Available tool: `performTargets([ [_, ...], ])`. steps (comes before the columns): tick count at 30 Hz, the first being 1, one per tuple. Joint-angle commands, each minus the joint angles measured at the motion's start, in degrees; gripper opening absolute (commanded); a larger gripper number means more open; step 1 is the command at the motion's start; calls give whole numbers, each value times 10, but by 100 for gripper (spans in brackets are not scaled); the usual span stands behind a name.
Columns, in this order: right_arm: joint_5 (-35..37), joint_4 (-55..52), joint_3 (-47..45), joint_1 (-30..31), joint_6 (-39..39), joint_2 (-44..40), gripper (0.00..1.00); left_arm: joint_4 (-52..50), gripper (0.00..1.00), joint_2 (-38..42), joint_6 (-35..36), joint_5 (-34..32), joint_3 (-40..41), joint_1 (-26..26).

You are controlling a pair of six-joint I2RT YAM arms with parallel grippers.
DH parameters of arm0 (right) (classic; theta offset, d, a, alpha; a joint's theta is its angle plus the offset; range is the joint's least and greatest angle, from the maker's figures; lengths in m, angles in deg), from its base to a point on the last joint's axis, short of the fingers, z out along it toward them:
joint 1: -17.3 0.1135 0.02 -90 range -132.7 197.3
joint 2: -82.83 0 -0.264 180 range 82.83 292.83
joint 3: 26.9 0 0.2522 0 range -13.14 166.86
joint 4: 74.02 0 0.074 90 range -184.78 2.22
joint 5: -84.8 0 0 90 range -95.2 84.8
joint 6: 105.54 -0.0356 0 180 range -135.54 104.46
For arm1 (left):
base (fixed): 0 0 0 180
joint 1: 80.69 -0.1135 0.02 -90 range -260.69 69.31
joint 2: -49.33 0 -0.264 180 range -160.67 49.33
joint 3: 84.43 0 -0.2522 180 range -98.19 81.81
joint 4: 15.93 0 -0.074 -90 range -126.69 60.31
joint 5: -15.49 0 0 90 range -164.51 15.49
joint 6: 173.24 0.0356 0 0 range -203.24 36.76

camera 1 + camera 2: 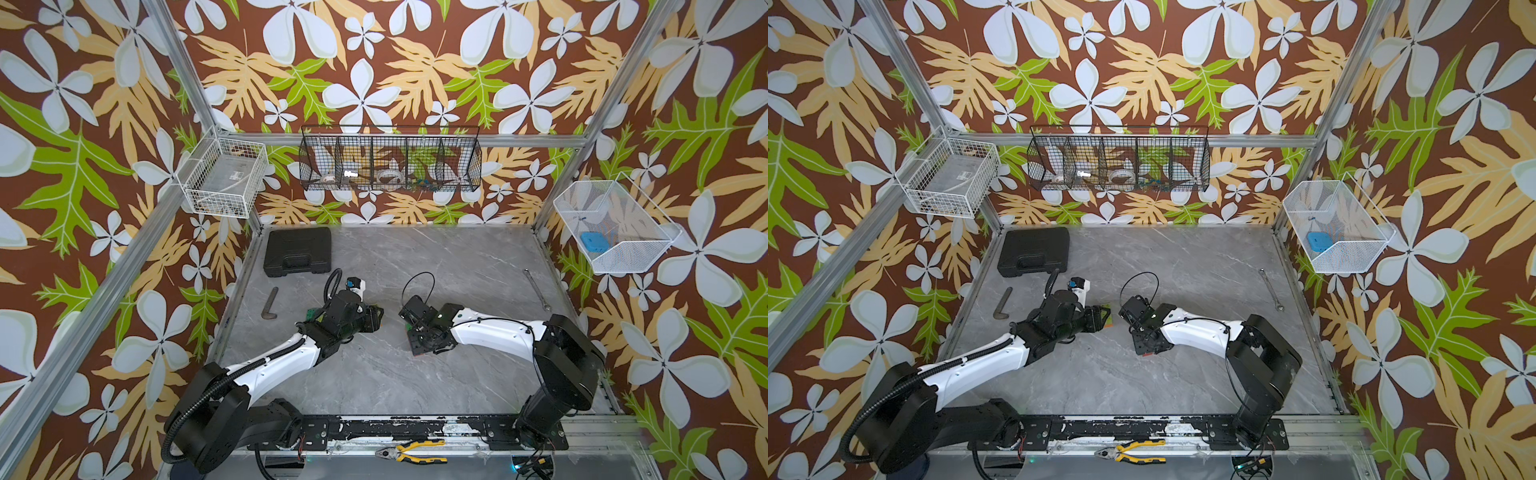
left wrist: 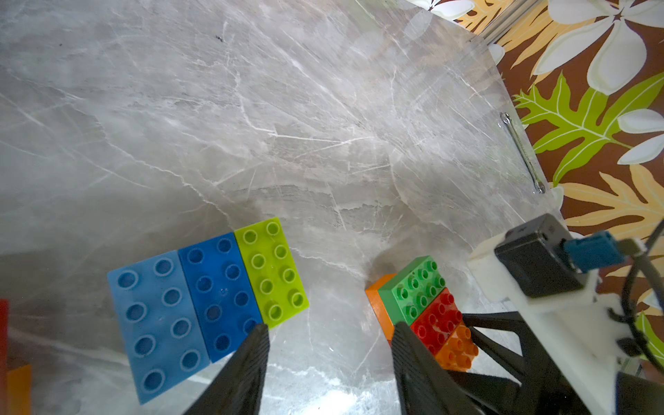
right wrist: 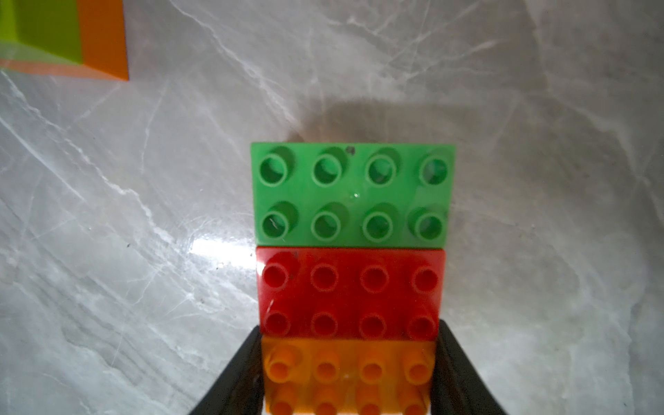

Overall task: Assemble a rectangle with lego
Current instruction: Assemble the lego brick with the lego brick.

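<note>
The red brick (image 3: 350, 294) is the one to steer by. It lies studs up in a tight row of three. A green brick (image 3: 354, 196) touches one of its long sides and an orange brick (image 3: 348, 373) touches the opposite one. Low against the side of the green and red bricks, an orange piece (image 2: 375, 298) shows in the left wrist view. I cannot tell whether it lies under them or beside them.

The right gripper (image 3: 350, 328) is down over this group on the grey marble worktop (image 2: 251, 125). Its fingers (image 3: 456, 366) press against the two short ends of the orange brick, grasping it.

To one side of the red brick, across a strip of bare worktop, a second row lies flat with long sides touching. The lime brick (image 2: 273, 271) is nearest the red brick, then the dark blue brick (image 2: 221, 294), with the light blue brick (image 2: 158, 323) farthest. The left gripper (image 2: 332, 327) hangs over that strip, its fingers (image 2: 251, 366) spread wide and released, with nothing between them. One fingertip overlaps the dark blue brick's corner; whether it touches, I cannot tell.

In both top views the arms cover nearly all the lego. A black case (image 1: 298, 250) sits in a far corner of the worktop, well apart from the red brick. A spanner (image 2: 522, 152) lies by the side wall.
</note>
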Motion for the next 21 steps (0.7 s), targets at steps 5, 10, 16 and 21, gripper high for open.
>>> performTargets([
  [5, 1, -27, -10, 1, -20, 13, 17, 8, 57, 3, 5, -2, -3, -1],
  [10, 6, -32, -13, 1, -30, 12, 13, 8, 57, 2, 5, -2, -5, -1],
  [16, 25, -34, -22, 12, -49, 20, 9, 7, 57, 3, 7, -2, -7, -1],
  [21, 21, -22, -37, 18, -62, 24, 5, 5, 57, 5, 9, -3, -8, -1],
])
